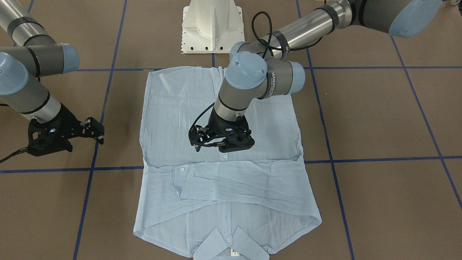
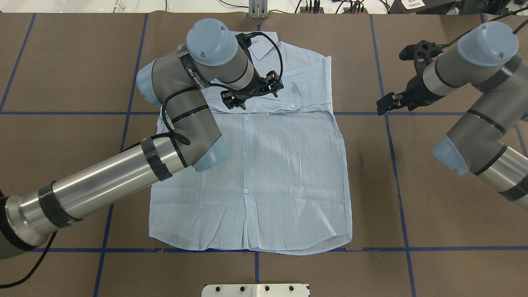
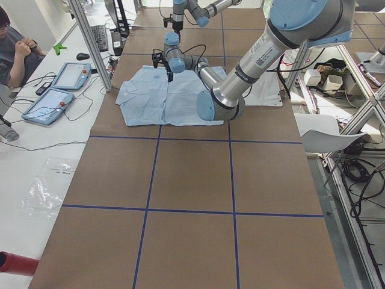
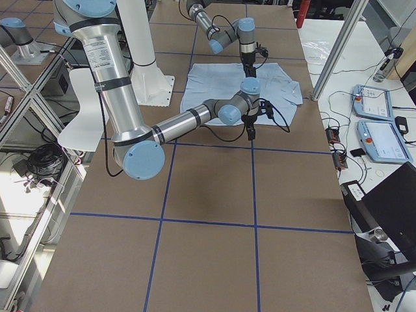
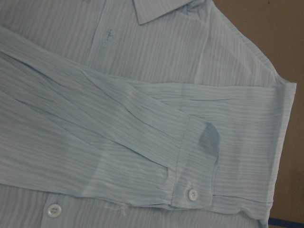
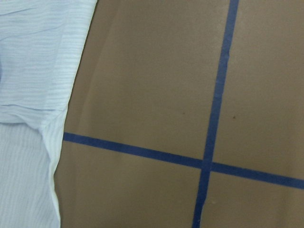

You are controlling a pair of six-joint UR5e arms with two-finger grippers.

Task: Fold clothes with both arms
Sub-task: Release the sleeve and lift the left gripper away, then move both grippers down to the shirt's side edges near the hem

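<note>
The light blue striped shirt [image 1: 173,119] [image 2: 288,173] lies flat on the brown table, buttons up and collar [image 1: 231,245] away from the robot. Both sleeves are folded across its chest. My left gripper [image 1: 220,142] [image 2: 251,91] hovers open just over the button line, beside the folded sleeves, and holds nothing. The left wrist view looks down on a sleeve cuff [image 5: 194,161] with its white button. My right gripper [image 1: 94,130] [image 2: 388,105] hangs open over bare table beside the shirt's shoulder edge [image 6: 33,57], apart from the cloth.
The white pedestal base [image 1: 213,25] stands just behind the shirt's hem. Blue tape lines [image 6: 213,118] cross the brown table cover. A seated person [image 3: 12,48] and two tablets [image 3: 60,90] are on the side table beyond the collar end.
</note>
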